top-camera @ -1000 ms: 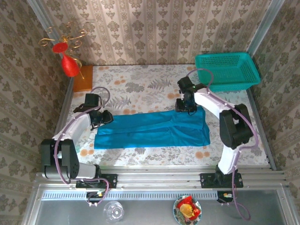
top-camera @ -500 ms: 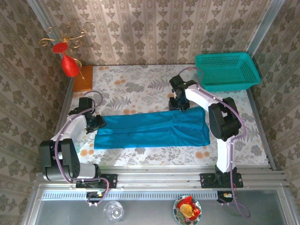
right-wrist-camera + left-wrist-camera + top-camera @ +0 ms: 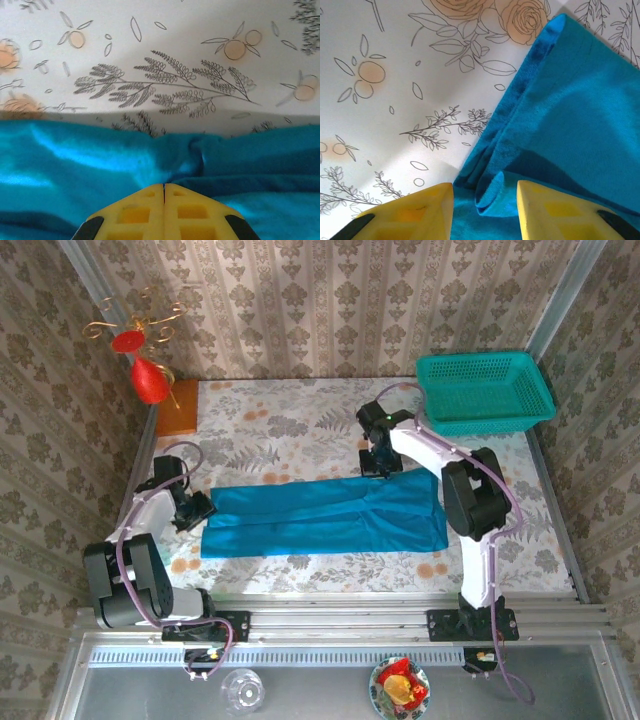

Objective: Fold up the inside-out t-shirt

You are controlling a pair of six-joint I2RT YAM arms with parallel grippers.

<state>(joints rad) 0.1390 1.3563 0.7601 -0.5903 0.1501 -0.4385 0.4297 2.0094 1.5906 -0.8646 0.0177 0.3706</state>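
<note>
The inside-out t-shirt [image 3: 320,515] lies as a long blue strip across the table, folded lengthwise. My left gripper [image 3: 197,508] sits at its left end. In the left wrist view that gripper [image 3: 485,205] is open, and a curled lip of the t-shirt [image 3: 570,100] lies loose between the yellow fingers. My right gripper [image 3: 378,465] is right of the middle of the strip's far edge. In the right wrist view that gripper [image 3: 164,186] is shut, and the t-shirt [image 3: 75,165] puckers up into its tips.
A teal mesh basket [image 3: 485,390] stands at the back right corner. An orange-brown block [image 3: 178,405] sits at the back left, with a red ornament [image 3: 148,375] above it. The flowered tablecloth [image 3: 300,425] is bare behind the shirt.
My left gripper has backed off to the left end of the shirt and its jaws have widened. My right gripper has slid left along the far edge and closed.
</note>
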